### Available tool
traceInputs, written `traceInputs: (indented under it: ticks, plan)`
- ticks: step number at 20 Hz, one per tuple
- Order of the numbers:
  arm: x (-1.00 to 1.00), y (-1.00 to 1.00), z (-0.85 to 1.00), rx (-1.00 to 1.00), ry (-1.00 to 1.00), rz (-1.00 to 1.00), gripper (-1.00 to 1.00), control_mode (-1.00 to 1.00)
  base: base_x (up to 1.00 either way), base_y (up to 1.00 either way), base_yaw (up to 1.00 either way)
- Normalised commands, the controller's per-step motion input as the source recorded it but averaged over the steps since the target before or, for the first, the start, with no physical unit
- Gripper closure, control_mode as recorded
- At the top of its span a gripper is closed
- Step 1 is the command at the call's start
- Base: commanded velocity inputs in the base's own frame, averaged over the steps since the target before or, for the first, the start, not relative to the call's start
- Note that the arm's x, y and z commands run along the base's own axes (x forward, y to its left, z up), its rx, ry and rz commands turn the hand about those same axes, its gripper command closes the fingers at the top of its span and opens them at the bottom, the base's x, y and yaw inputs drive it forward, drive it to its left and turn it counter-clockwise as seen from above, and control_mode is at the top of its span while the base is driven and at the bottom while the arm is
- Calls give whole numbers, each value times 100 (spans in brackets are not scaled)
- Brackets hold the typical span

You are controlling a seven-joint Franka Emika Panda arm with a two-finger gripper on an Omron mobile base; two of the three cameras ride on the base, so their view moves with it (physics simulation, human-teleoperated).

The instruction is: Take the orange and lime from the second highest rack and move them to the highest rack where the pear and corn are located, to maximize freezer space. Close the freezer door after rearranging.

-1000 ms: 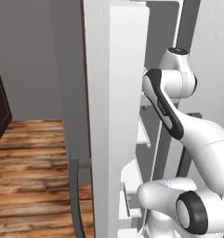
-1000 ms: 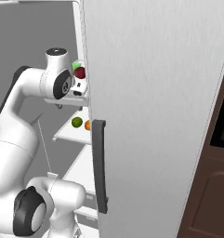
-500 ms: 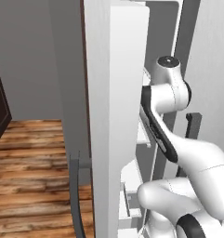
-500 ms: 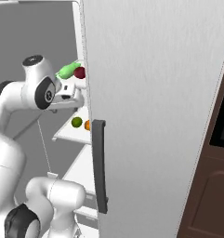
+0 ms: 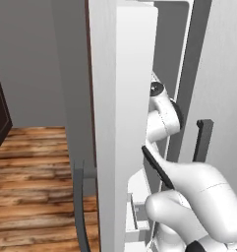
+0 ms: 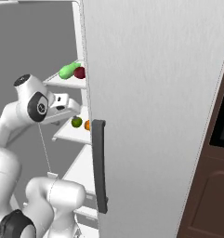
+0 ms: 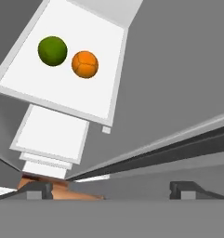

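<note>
The freezer door (image 6: 155, 116) stands open, and the closed door next to it shows its grey outer face in the right base view, with a long dark bar handle (image 6: 100, 165) running vertically near its left edge. In the left base view the open door (image 5: 122, 128) is seen from its edge, a thick white slab that hides most of the inside.

Inside the freezer, white racks are stacked one above another. On the highest rack (image 6: 62, 82) lie a green pear (image 6: 68, 70) and, touching it on the right, a dark red item (image 6: 79, 72) that is half hidden by the closed door. On the second highest rack (image 6: 67, 135) the lime (image 6: 76, 122) and the orange (image 6: 87, 125) lie just beside each other, close to the closed door's edge.

The hand view looks down over this rack (image 7: 34, 88): the lime (image 7: 52, 50) and the orange (image 7: 85, 64) rest side by side, apart from each other, on its white surface.

The end effector (image 7: 112, 189) has its two dark fingertips (image 7: 184, 189) spread wide apart and it holds nothing. The white arm (image 6: 32, 109) reaches toward the racks from the left, at a height between the two upper racks.

A wooden floor (image 5: 36, 187) lies left of the door.
</note>
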Motion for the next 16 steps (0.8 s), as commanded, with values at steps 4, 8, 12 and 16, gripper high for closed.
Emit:
traceInputs:
  ticks: [4,8,12,16]
  plan:
    - [55,0,-23,0,6,2,-100,-100,0,0,0]
    - [48,-1,-35,0,24,21,-100,-100,0,0,0]
    - [42,-10,-34,0,26,34,-100,-100,0,0,0]
    - [43,0,-34,-4,28,30,-100,-100,0,0,0]
